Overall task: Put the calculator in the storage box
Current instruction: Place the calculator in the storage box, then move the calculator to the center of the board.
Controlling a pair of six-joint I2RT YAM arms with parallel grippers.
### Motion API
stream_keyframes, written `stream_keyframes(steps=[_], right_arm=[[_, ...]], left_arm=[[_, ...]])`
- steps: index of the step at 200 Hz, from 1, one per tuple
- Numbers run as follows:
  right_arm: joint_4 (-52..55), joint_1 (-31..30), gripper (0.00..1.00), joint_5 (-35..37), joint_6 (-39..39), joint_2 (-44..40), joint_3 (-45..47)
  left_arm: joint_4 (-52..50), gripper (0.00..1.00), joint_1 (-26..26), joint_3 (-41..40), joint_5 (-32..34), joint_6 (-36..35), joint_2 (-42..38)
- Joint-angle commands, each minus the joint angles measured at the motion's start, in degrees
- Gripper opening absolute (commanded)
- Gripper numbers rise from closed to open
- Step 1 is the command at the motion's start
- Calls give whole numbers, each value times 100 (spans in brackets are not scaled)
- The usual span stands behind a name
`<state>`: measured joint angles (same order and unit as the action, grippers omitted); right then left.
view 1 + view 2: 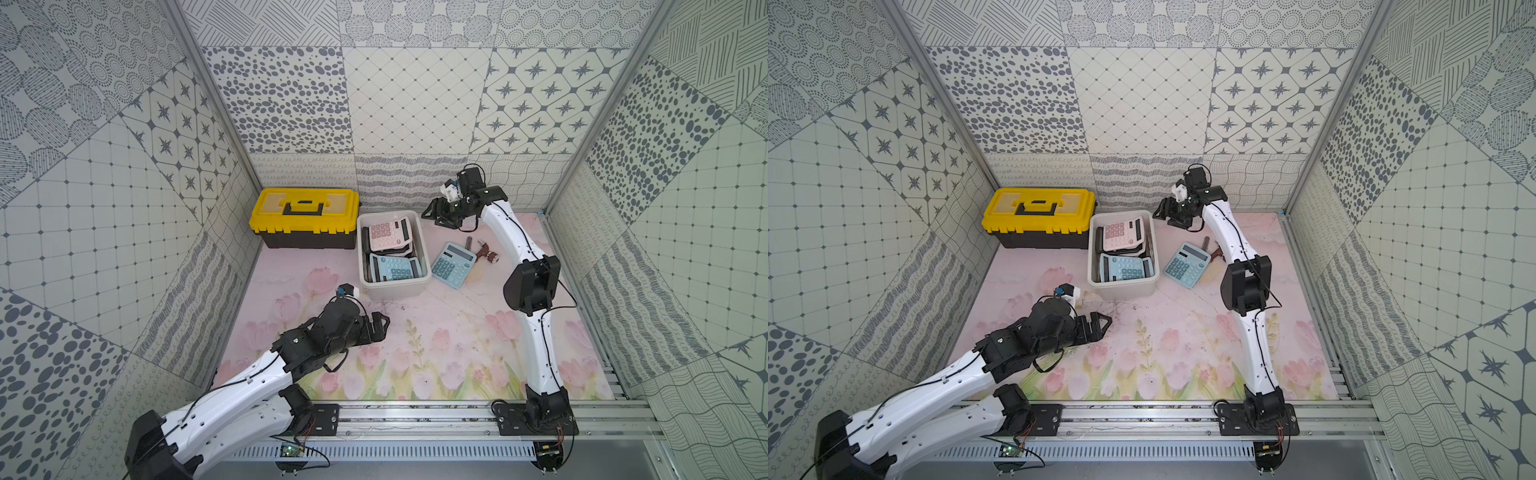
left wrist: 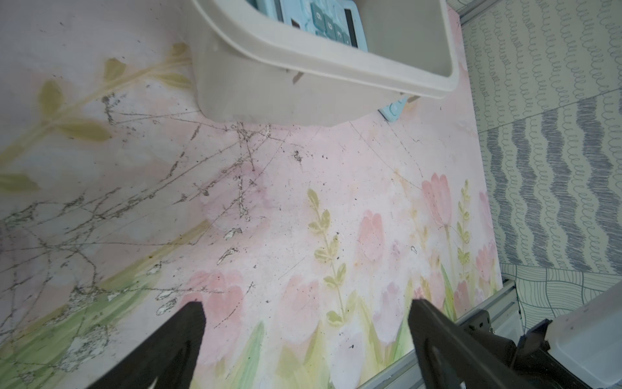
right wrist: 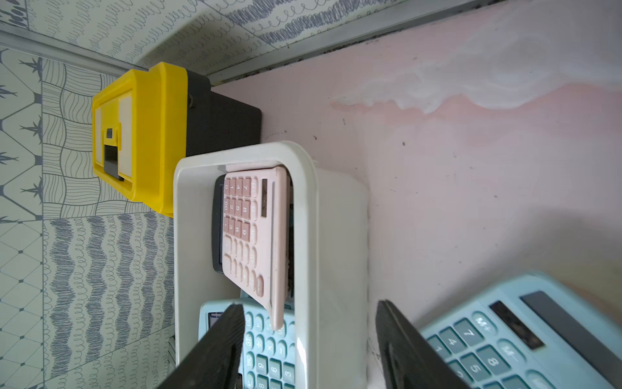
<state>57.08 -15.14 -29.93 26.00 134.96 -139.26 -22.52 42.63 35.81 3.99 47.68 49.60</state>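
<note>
We see the right gripper (image 1: 432, 212) in the upper middle of both top views, its fingers (image 3: 222, 336) apart and nothing clamped between them. It hangs just beside the upper right corner of the storage box (image 1: 394, 291), whose rim (image 3: 304, 235) shows through the gap in the right wrist view.

Inside the box a pink calculator (image 1: 388, 233) leans tilted at the upper end. A boxed blue calculator (image 1: 392, 268) lies at the lower end, partly under the pink one. A loose blue calculator (image 1: 452, 264) lies flat on the floral mat (image 1: 436, 353) just right of the box, outside it.

The left gripper (image 2: 306, 303) sits lower in the frame, near the box's lower wall, spread wide over bare mat and holding nothing. At the upper left of the box stands a yellow-lidded toolbox (image 1: 305, 216), and a small brown tool (image 1: 484, 251) lies right of the loose calculator.
</note>
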Motion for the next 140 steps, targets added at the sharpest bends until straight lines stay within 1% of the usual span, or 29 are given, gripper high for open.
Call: stream_keyframes(steps=[1, 32, 70, 89, 112, 140], right_arm=[[-237, 283, 69, 90, -234, -277, 423], [-418, 547, 71, 97, -257, -217, 808], [-426, 838, 72, 21, -282, 134, 712], [-427, 928, 72, -85, -295, 362, 562], [-426, 977, 71, -188, -308, 632, 427], [-429, 986, 71, -299, -345, 894, 408]], left_arm=[[712, 100, 104, 101, -833, -185, 490], [854, 100, 175, 118, -932, -146, 755], [866, 100, 193, 207, -911, -173, 900], [782, 100, 193, 183, -745, -221, 919], [689, 100, 187, 128, -393, -348, 919], [551, 100, 180, 189, -229, -471, 978]])
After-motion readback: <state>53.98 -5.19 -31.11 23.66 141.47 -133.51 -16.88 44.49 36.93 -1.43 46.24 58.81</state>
